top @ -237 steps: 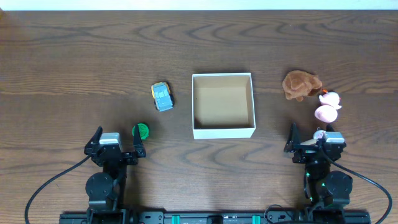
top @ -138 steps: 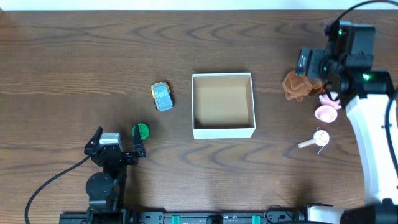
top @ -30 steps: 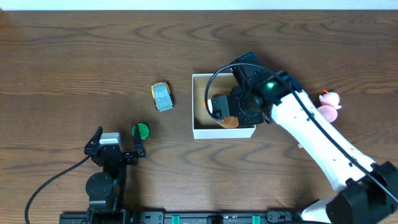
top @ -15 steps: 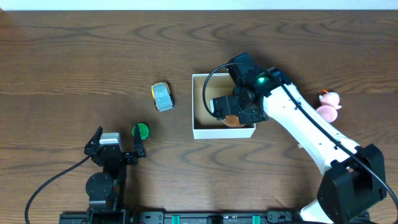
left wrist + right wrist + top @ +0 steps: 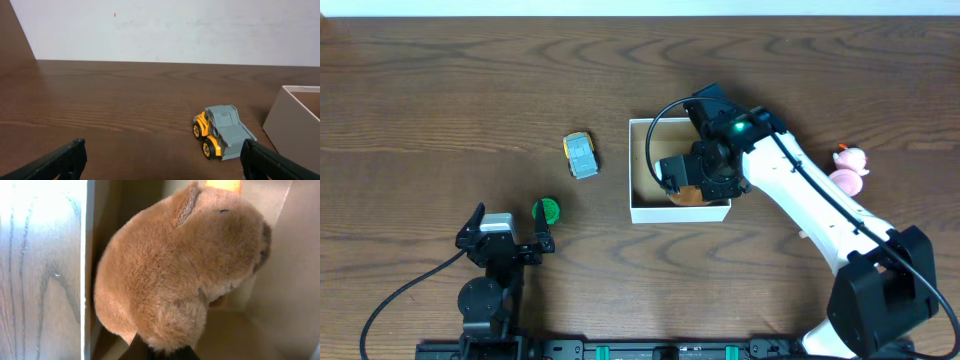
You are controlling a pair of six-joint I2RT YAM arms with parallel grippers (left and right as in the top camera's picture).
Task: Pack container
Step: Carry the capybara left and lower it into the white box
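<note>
On the overhead feed the container [image 5: 631,170] sits at the middle of the table [image 5: 440,80], a square, shallow white box with thin walls and a tan-brown floor. My right arm comes in from 4 o'clock and covers its 3 o'clock half, with the right gripper [image 5: 691,187] down inside over a brown plush [image 5: 688,198], which lies against the wall at 6 o'clock. A yellow and grey toy truck [image 5: 580,155] stands well apart from the box at its 9 o'clock, a small green piece [image 5: 547,210] lies at 8 o'clock just beside the parked left gripper [image 5: 506,243], and a pink duck [image 5: 847,170] sits at 3 o'clock, beyond the arm. On the left wrist feed the left gripper [image 5: 164,147] has its fingers [image 5: 55,161] spread wide with nothing between them; the truck [image 5: 222,137] is at 4 o'clock and a white corner of the container [image 5: 292,112] shows at 3 o'clock. On the right wrist feed the plush [image 5: 185,265] fills most of the picture, leaning by the white rim [image 5: 90,255], tan wall [image 5: 292,255] behind it. The right gripper [image 5: 160,352] is barely in view at 6 o'clock, its dark fingers close together and pinched on the plush's rump.
</note>
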